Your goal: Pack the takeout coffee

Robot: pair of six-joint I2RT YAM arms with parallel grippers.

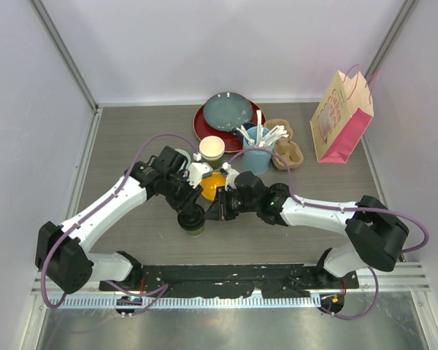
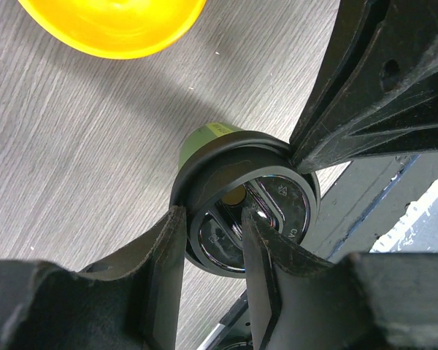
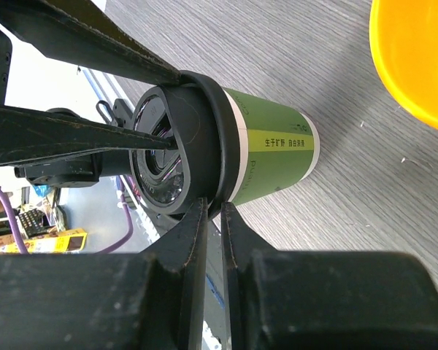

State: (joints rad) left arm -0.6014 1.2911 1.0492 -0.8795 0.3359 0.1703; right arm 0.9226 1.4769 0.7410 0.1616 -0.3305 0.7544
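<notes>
A green paper cup (image 1: 196, 229) with a black lid (image 1: 193, 219) stands upright on the table between my two grippers. In the left wrist view my left gripper (image 2: 213, 233) is shut on the lid (image 2: 277, 204): one finger sits outside its wall, the other on its top inside the raised rim. The cup's green side (image 2: 208, 138) shows just behind. My right gripper (image 3: 214, 211) comes in from the side, its fingers almost together and pinching the edge of the lid (image 3: 197, 131) above the cup wall (image 3: 270, 153). A second cup (image 1: 212, 148), open and cream inside, stands further back.
A yellow bowl (image 1: 212, 186) lies right behind the grippers. Further back are stacked plates (image 1: 226, 113), a light-blue cup of white utensils (image 1: 257, 154), a cardboard cup carrier (image 1: 286, 144) and a pink paper bag (image 1: 341, 117) at the right.
</notes>
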